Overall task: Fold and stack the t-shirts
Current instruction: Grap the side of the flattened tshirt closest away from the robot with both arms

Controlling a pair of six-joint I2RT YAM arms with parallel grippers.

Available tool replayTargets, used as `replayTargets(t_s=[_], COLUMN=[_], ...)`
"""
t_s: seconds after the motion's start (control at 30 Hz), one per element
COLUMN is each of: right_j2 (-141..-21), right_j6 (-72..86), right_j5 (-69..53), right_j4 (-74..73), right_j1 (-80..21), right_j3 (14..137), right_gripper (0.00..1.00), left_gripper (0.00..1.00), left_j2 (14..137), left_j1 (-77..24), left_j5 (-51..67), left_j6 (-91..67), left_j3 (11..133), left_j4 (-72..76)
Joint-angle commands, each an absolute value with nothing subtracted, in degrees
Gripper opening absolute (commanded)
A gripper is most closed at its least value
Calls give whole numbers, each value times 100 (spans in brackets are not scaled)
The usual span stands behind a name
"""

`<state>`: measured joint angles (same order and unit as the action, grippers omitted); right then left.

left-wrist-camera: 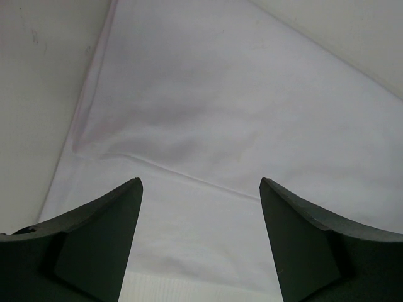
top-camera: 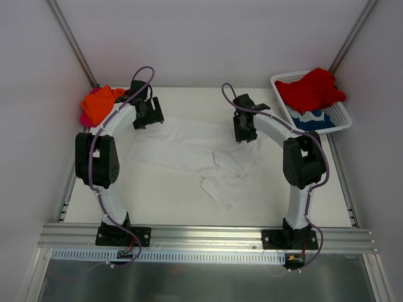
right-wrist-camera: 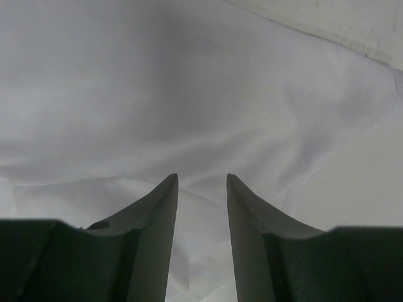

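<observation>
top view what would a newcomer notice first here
A rumpled white t-shirt sprawls across the middle of the table, with the left gripper and right gripper, both open, over its far edge. A red t-shirt heaps in the white mesh basket at the far right corner; an orange t-shirt sits far left.

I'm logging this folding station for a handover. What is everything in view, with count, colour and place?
white t-shirt: 1, white, spread rumpled across the middle of the table
orange t-shirt: 1, orange, bunched at the far left corner
pink t-shirt: 1, magenta-pink, partly under the orange t-shirt
red t-shirt: 1, red, heaped in the basket
blue-and-white t-shirt: 1, blue and white, in the basket beneath the red t-shirt
basket: 1, white mesh, far right corner
table: 1, off-white
left gripper: 1, black, open over the white t-shirt's left part
right gripper: 1, black, open over its right part
</observation>
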<state>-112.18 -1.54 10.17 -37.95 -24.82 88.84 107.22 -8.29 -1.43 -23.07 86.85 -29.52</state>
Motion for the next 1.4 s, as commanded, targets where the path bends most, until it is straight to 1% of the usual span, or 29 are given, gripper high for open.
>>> replayTargets(t_s=[0.0, 0.17, 0.5, 0.93, 1.1, 1.23, 1.37], right_j2=[-11513, -12031, -12313, -13183, -13333, -13342, -12991], right_j6=[-123, -149, -220, -404, -413, -413, -378], right_j5=[1160, 958, 905, 800, 782, 773, 905], right_j4=[-3718, -3621, -3638, -4166, -4254, -4263, -4236], right_j1=[-2347, -2136, -2083, -1679, -1538, -1521, -1521], right_j3=[8868, 9009, 9342, 10889, 11258, 11277, 11075], right_gripper=[40, 40, 40, 40, 40, 40, 40], left_gripper=[76, 76, 76, 76, 76, 76, 77], left_j2=[10424, 10389, 10354, 10424, 10450, 10459, 10442], left_j1=[-879, -879, -879, -879, -879, -879, -879], left_j5=[-132, -79, -88, -62, -62, -62, -175], left_j6=[-2224, -2241, -2215, -2206, -2197, -2197, -2162], left_j3=[8613, 8569, 8648, 8701, 8701, 8657, 8543], left_j4=[-3006, -3015, -3015, -3015, -3015, -3015, -3015])
